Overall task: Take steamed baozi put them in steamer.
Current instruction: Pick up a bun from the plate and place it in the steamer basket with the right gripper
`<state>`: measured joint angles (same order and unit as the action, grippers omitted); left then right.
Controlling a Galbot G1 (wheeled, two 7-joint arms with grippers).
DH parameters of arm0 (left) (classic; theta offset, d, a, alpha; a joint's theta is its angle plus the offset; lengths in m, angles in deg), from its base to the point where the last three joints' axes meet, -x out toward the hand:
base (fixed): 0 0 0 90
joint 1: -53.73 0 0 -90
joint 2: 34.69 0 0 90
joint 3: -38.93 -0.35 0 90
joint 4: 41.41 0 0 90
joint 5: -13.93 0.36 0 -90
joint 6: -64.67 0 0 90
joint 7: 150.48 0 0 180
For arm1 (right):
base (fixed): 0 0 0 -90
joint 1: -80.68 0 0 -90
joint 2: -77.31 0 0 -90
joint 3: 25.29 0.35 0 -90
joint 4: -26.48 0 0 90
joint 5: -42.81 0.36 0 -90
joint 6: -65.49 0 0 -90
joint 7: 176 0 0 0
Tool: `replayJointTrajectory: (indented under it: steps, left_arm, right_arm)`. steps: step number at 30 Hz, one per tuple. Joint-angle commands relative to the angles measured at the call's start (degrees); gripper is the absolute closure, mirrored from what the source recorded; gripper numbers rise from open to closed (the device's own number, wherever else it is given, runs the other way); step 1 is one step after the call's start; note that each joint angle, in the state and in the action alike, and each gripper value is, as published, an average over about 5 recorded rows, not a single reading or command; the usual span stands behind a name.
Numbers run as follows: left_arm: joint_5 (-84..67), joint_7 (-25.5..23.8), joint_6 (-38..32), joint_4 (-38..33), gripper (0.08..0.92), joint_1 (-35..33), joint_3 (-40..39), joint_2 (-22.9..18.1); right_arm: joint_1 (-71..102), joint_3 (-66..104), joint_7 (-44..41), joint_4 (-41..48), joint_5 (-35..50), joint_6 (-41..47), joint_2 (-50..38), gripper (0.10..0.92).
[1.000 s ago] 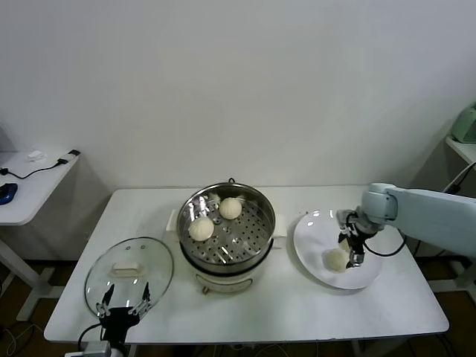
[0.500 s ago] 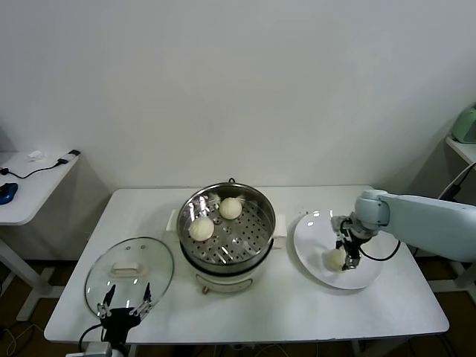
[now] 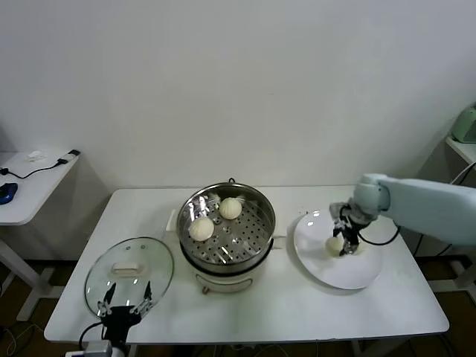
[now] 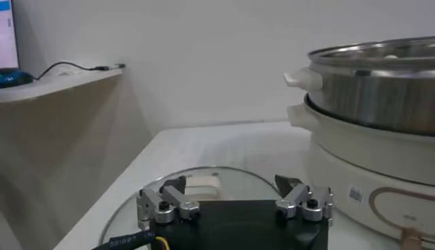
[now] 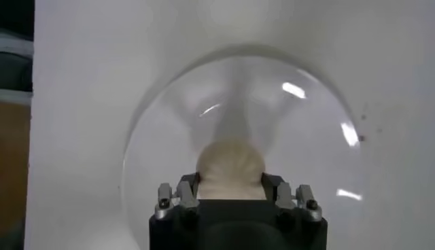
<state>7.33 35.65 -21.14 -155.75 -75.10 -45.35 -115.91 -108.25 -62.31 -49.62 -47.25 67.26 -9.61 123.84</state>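
Looking at head view: two baozi [image 3: 201,228] sit in the steamer [image 3: 262,239]; right gripper [image 3: 346,239] pinches a third baozi over the plate [image 3: 349,275]. Right wrist: fingers [image 5: 188,192] clamp it, no fourth bun visible. Left wrist: left gripper [image 4: 234,202] spread, parked above the glass lid [image 4: 224,183].

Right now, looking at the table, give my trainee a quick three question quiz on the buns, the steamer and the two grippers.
1. How many baozi lie in the steamer?
2. True or false: the right gripper is closed on a baozi over the white plate.
3. Where is the left gripper? A) over the steamer B) by the near edge of the glass lid, open and empty C) on the plate

Key:
1. Two, one at and one at.
2. True; the right wrist view shows the bun between the fingers.
3. B
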Motion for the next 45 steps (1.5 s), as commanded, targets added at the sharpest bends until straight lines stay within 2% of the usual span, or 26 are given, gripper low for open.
replayJointTrajectory:
  steps: [1,5,10,15,19,26,33,45]
  left_arm:
    - [-0.05,-0.05,0.1,-0.28,0.177,0.24,-0.21,-0.01]
    - [0.07,-0.07,0.26,-0.32,0.177,0.45,-0.51,-0.07]
    - [0.04,-0.11,0.5,-0.63,0.177,0.38,-0.44,-0.14]
    - [-0.06,-0.04,0.39,-0.34,0.177,0.13,0.02,-0.06]
    - [-0.06,0.02,0.28,-0.1,0.177,-0.14,0.27,-0.03]
    - [-0.16,0.14,0.21,0.13,0.177,-0.21,0.54,-0.13]
    - [-0.03,0.18,0.16,0.68,0.177,-0.03,0.26,-0.24]
    - [-0.2,0.31,-0.02,1.46,0.177,0.37,0.21,-0.03]
  right_arm:
    - [-25.66,-4.17,-9.35,2.1,8.08,-9.89,9.15,0.397]
    - [-28.16,1.68,-9.43,-0.25,8.14,-14.59,14.27,0.397]
    - [-26.11,6.43,-6.38,-8.26,8.08,-22.09,20.4,0.397]
    - [-20.1,7.19,-5.55,-12.59,2.93,-31.99,25.27,0.397]
    - [-14.73,6.01,-5.31,-10.87,-3.87,-41.55,28.01,0.397]
    - [-6.2,6.39,-4.24,-1.36,-14.99,-53.79,31.22,0.407]
    - [0.11,7.81,-2.94,4.03,-18.82,-57.16,33.31,0.414]
    - [5.25,8.4,-1.03,7.85,-20.98,-57.09,36.21,0.414]
